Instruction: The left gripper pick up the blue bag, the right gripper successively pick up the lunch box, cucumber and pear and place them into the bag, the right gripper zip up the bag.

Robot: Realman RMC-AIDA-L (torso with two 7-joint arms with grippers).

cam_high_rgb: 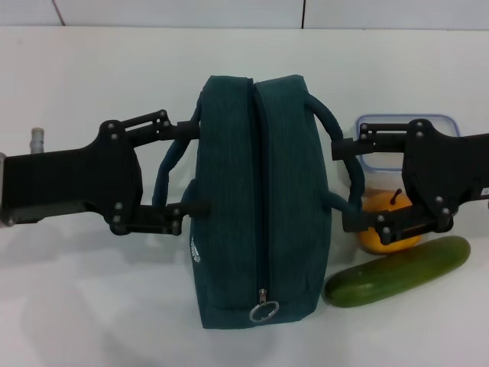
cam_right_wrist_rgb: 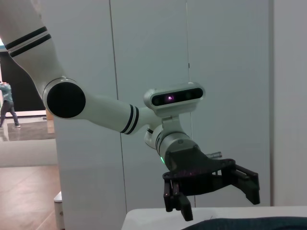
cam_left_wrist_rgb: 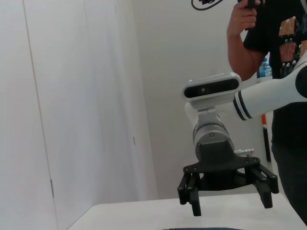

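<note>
While the blue bag (cam_high_rgb: 256,202) is lying unzipped along the middle of the white bench (cam_high_rgb: 92,306), its zipper ring pull (cam_high_rgb: 263,310) is resting at the near end and its two padded loop handles are drooping out to either side. On the robot's left, the left hand (cam_high_rgb: 187,167) is hovering with its fingers spread wide, one fingertip on each side of the left handle (cam_high_rgb: 170,170), not yet closing on it. Across the bag, the right hand (cam_high_rgb: 348,183) is sitting with its fingers likewise wide apart, their tips beside the right handle (cam_high_rgb: 345,157). Beneath that hand, the lunch box (cam_high_rgb: 405,122) is standing farthest back, the pear (cam_high_rgb: 382,237) is lying just nearer with its stem pointing up, and the cucumber (cam_high_rgb: 399,271) is lying at a slant nearest the robot, its near end close beside the bag's corner. Seen from the right wrist, the left hand (cam_right_wrist_rgb: 218,196) is hanging open above the bag's dark fabric (cam_right_wrist_rgb: 249,223); seen from the left wrist, the right hand (cam_left_wrist_rgb: 230,196) is hanging open over the bench.
</note>
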